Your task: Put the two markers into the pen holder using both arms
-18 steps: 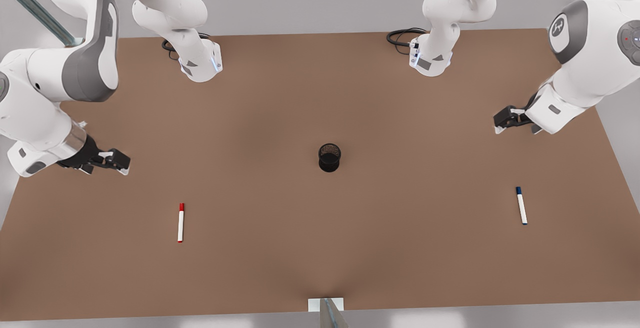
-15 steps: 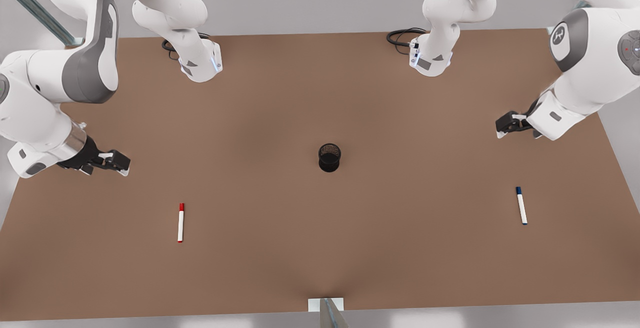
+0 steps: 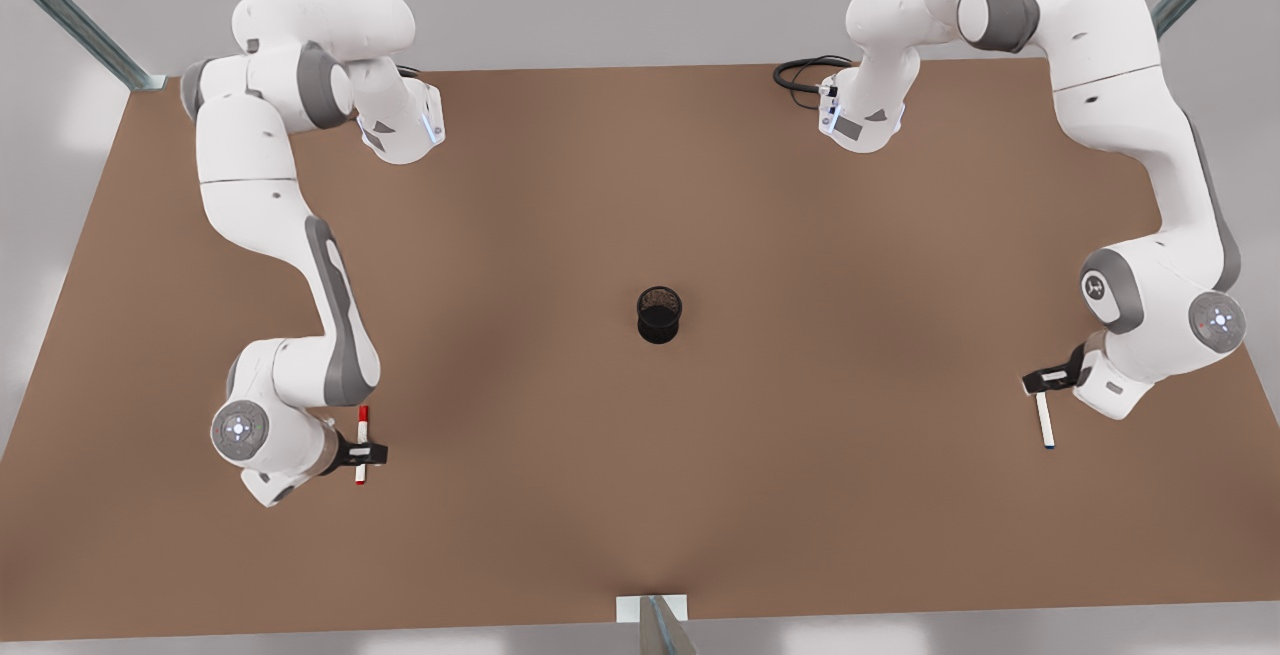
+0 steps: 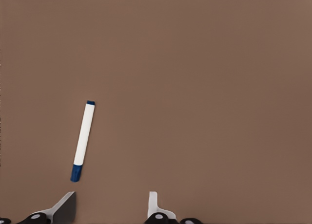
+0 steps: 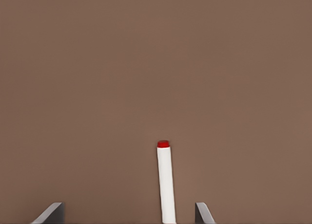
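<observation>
A brown desk (image 3: 640, 495) seen from above, w/ two white robot arms reaching down from its far edge. The black mesh pen holder (image 3: 659, 314) stands upright near the desk's centre, w/ no marker in it yet. On the front view's left, the right tool (image 3: 362, 453) is low over the red-capped marker (image 3: 362, 445), which lies flat on the desk; in the right wrist view its white barrel (image 5: 166, 184) runs between the two spread finger tips, so the tool is open and straddling it, prob. lined up to close across the barrel. On the front view's right, the left tool (image 3: 1040, 381) hangs over the cap end of the blue-capped marker (image 3: 1045, 420), also flat on the desk. The left wrist view shows that marker (image 4: 83, 140) lying at a slant, off to one side of the open fingers, so this tool likely needs more centring before gripping. Both markers are well apart from the holder.
</observation>
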### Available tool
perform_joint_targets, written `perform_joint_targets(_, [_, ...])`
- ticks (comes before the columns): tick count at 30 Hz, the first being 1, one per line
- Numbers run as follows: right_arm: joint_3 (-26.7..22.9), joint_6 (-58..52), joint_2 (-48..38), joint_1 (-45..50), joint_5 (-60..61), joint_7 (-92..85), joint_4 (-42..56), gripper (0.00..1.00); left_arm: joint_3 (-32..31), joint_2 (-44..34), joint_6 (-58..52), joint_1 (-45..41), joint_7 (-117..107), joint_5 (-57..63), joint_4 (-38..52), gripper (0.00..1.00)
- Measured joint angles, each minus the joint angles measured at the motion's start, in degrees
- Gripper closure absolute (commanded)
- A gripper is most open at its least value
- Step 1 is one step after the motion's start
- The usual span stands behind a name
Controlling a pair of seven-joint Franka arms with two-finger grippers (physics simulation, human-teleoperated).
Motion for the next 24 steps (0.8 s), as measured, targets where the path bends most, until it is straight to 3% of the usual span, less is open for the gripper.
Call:
perform_joint_targets(7, [-0.3,6.2,4.8,-2.1,3.5,-3.0,0.0,0.0,0.9,8.1,10.7,3.1,5.6,-0.7,2.9,0.2])
perform_joint_targets(10, [-0.3,7.8,5.7,-2.0,3.6,-4.2,0.0,0.21,0.0,12.4,13.1,4.2,8.3,-2.2,6.3,0.19])
perform_joint_targets(17, [-0.3,10.5,6.5,-1.6,1.6,-6.0,-0.1,0.34,-0.7,17.3,15.6,5.8,13.3,-3.6,9.0,0.2])
perform_joint_targets(21, [-0.3,11.7,6.3,-1.7,1.2,-6.8,-1.3,0.34,-1.1,18.6,16.2,6.2,15.3,-5.5,9.0,0.33])
perform_joint_targets(24, [-0.3,12.2,6.0,-1.4,1.1,-7.3,-2.5,0.34,-1.3,19.5,16.6,6.4,16.6,-6.6,9.1,0.35])
